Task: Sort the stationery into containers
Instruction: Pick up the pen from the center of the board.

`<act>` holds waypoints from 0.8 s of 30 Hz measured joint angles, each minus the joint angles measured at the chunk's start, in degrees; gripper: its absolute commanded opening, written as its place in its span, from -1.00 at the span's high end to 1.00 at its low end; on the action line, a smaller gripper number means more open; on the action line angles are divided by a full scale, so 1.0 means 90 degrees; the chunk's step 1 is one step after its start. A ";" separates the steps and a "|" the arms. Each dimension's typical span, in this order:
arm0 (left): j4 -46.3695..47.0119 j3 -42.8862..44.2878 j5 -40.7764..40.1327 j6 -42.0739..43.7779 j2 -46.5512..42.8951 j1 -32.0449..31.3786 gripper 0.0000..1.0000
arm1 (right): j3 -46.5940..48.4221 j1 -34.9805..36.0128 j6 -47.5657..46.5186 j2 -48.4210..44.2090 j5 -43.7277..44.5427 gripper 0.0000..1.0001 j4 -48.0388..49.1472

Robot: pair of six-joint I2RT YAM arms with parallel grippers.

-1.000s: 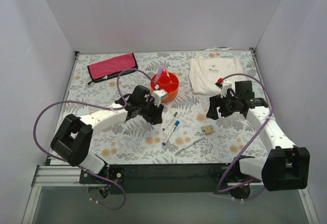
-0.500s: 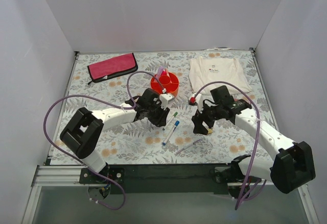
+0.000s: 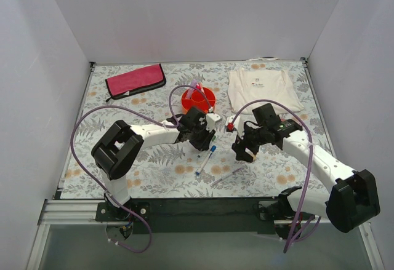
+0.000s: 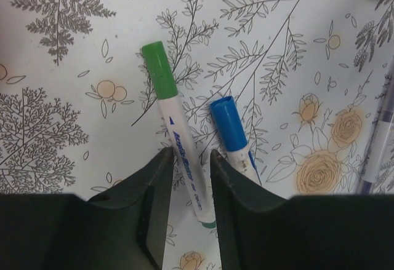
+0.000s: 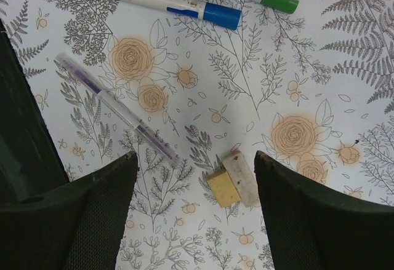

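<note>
The green-capped marker lies flat on the worktop, on the near side of the orange-red tub. We take it to be the piece in hand. The left tool stands over its white barrel, narrowly spread, one finger on each side. A sliver of worktop shows beside the barrel, so nothing is pinched yet.

The blue-capped marker lies just beside it, also nearer than the tub, and one finger sits in the slim gap between the two barrels. When that tool closes, this finger could shove the blue marker aside. The hold also falls toward the tail end, so we expect the cap end to droop or swing on lifting.

Nearer than the tub and to its right, the tan block lies slanted beneath the right tool. That tool is spread wide and holds nothing. The block sits closer to one finger, so closing may push or spin it rather than trap it. The grey pen lies near the other finger and could be dragged along.

Both arms crowd the same patch below the tub, so we see a risk of them clashing on the way to it. A pink pouch lies left of the tub and a white cloth bag right of it, both well apart from the work.
</note>
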 measured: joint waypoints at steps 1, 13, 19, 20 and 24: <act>0.0015 0.0027 -0.0068 -0.0002 0.0024 -0.0044 0.56 | 0.0000 -0.0002 0.0000 -0.0029 0.0027 -0.63 0.0005; 0.0204 0.0780 -0.1557 0.0291 0.0712 -0.0707 1.00 | -0.0182 -0.0002 -0.0109 -0.0481 0.0367 -0.63 0.0168; 0.0223 0.0852 -0.1661 0.0418 0.0741 -0.0719 1.00 | -0.0313 -0.0002 -0.0097 -0.0680 0.0488 -0.63 0.0172; 0.0165 0.0867 -0.1681 0.0449 0.0719 -0.0719 1.00 | -0.0313 0.0000 -0.0095 -0.0695 0.0500 -0.63 0.0180; -0.0556 0.0937 -0.1688 0.0597 0.0478 -0.0636 1.00 | -0.0313 0.0000 -0.0046 -0.0743 0.0588 -0.63 0.0180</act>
